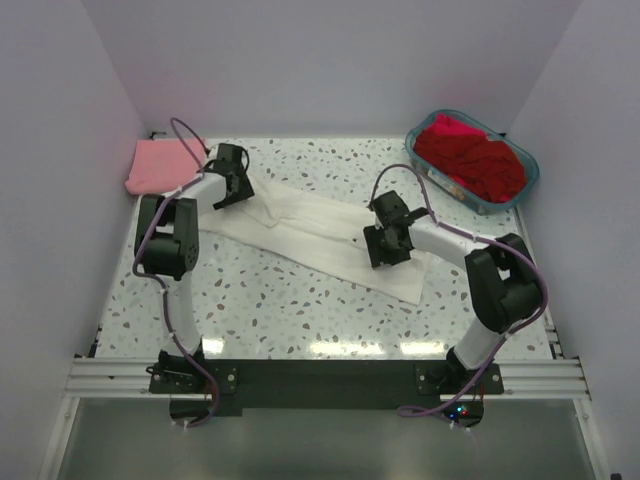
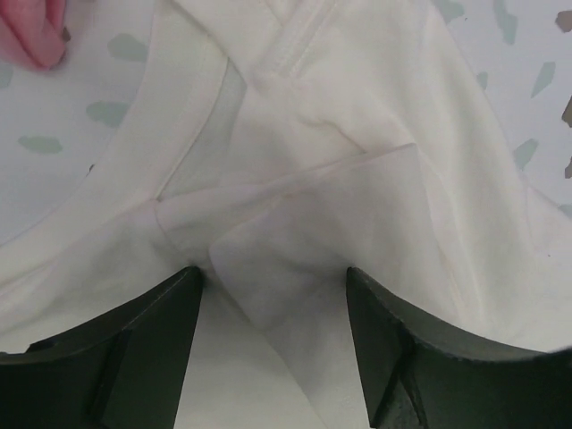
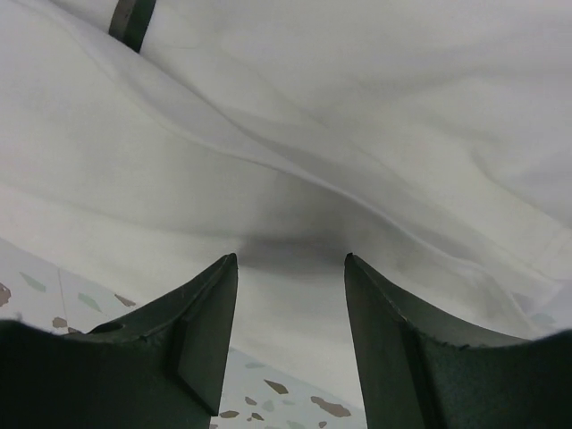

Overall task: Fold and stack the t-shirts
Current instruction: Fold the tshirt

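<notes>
At the far left corner of the table (image 1: 300,310) a pink t-shirt (image 1: 155,165) lies folded into a neat pad, so one piece looks done. Just to its right the left tool (image 1: 232,185) hovers low over one end of the white t-shirt (image 1: 310,235), which stretches diagonally across the middle of the table as a long, loosely folded band. The jaws stand apart with a fold of cloth between them, nothing pinched. At the band's other end the right tool (image 1: 388,245) is likewise spread open over the cloth, gripping nothing. At the far right the red t-shirts (image 1: 470,160) sit heaped in the teal basket (image 1: 528,163). I judge the task early: the white one is mid-fold, the red ones all remain, and no stack is made. The left wrist view shows the collar (image 2: 295,49) and overlapping layers. The right wrist view shows a dark strip (image 3: 132,22) on the cloth, perhaps print. Only the top view shows the basket.
</notes>
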`<state>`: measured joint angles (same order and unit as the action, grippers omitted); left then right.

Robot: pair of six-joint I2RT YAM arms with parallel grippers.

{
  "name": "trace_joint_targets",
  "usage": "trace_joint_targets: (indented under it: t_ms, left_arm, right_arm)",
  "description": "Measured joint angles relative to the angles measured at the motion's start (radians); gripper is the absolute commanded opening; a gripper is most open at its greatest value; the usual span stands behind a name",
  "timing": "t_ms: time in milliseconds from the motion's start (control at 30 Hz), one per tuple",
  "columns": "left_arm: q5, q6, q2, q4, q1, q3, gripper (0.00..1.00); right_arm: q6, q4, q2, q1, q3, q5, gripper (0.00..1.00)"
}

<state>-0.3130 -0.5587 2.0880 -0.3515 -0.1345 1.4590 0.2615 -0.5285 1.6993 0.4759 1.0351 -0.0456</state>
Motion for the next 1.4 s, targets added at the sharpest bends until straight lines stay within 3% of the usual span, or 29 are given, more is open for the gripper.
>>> trace_joint_targets:
  t_ms: [133, 333, 500, 600, 833, 1133, 1400]
  left_arm:
    - [0.013, 0.040, 0.033, 0.025, 0.001, 0.055, 0.83]
    - [0.026, 0.065, -0.005, 0.049, 0.001, 0.066, 0.88]
    - [0.021, 0.064, -0.166, 0.035, 0.001, 0.014, 0.88]
    - [0.006, 0.058, -0.272, 0.021, 0.001, -0.001, 0.88]
    - [0.000, 0.042, -0.491, 0.013, 0.001, -0.167, 0.88]
    - [0.018, 0.037, -0.568, -0.044, 0.001, -0.385, 0.89]
    - [0.039, 0.007, -0.573, -0.055, 0.001, -0.400, 0.89]
  right_arm:
    - [-0.007, -0.022, -0.012, -0.003, 0.035, -0.002, 0.52]
    - [-0.013, -0.005, -0.003, -0.010, 0.109, 0.080, 0.40]
    - [-0.012, 0.019, 0.060, -0.036, 0.115, 0.149, 0.23]
    - [-0.012, 0.023, 0.081, -0.047, 0.115, 0.188, 0.20]
    - [-0.011, 0.050, 0.106, -0.053, 0.134, 0.229, 0.19]
    - [0.008, 0.083, 0.172, -0.121, 0.157, 0.218, 0.18]
    - [0.026, 0.088, 0.125, -0.196, 0.138, 0.145, 0.34]
